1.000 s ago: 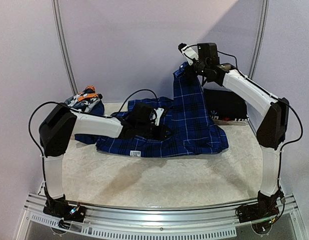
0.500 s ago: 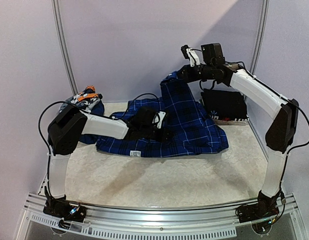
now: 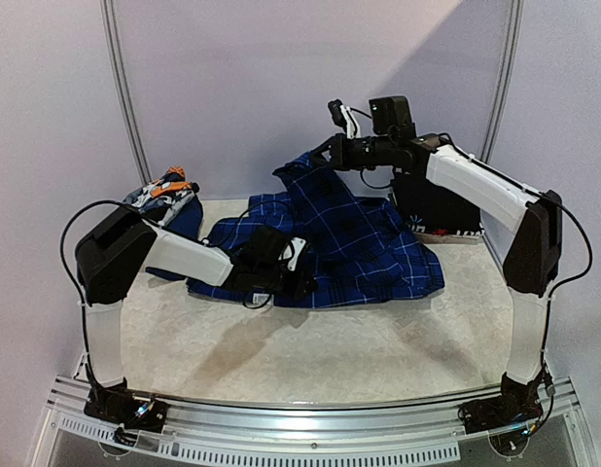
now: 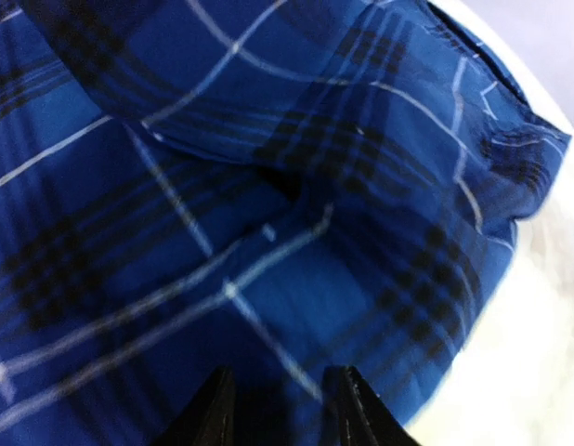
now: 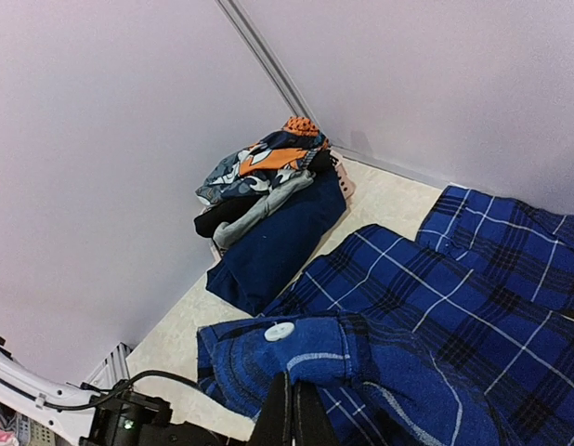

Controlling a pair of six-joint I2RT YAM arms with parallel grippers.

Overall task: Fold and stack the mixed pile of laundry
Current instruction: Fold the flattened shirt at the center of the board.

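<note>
The blue plaid shirt (image 3: 378, 243) lies spread over the middle of the table. My right gripper (image 3: 327, 156) is shut on its buttoned cuff (image 5: 296, 348) and holds that sleeve up above the shirt's back left part. The left gripper (image 3: 299, 277) rests low on the shirt's near left part. In the left wrist view its fingers (image 4: 347, 409) stand apart over flat plaid cloth (image 4: 268, 186), and nothing is pinched between them. More of the laundry pile (image 3: 164, 195) sits at the back left: grey, white and orange pieces (image 5: 264, 172) on a folded navy garment (image 5: 278, 242).
A folded black garment (image 3: 437, 204) with a patterned edge lies at the back right, by the right arm's forearm. Walls close the table in at the back and both sides. The pale table top (image 3: 320, 350) stretches in front of the shirt.
My right gripper has carried the sleeve leftward and a little lower, across the shirt. The left gripper has slid toward the near left over the shirt.
</note>
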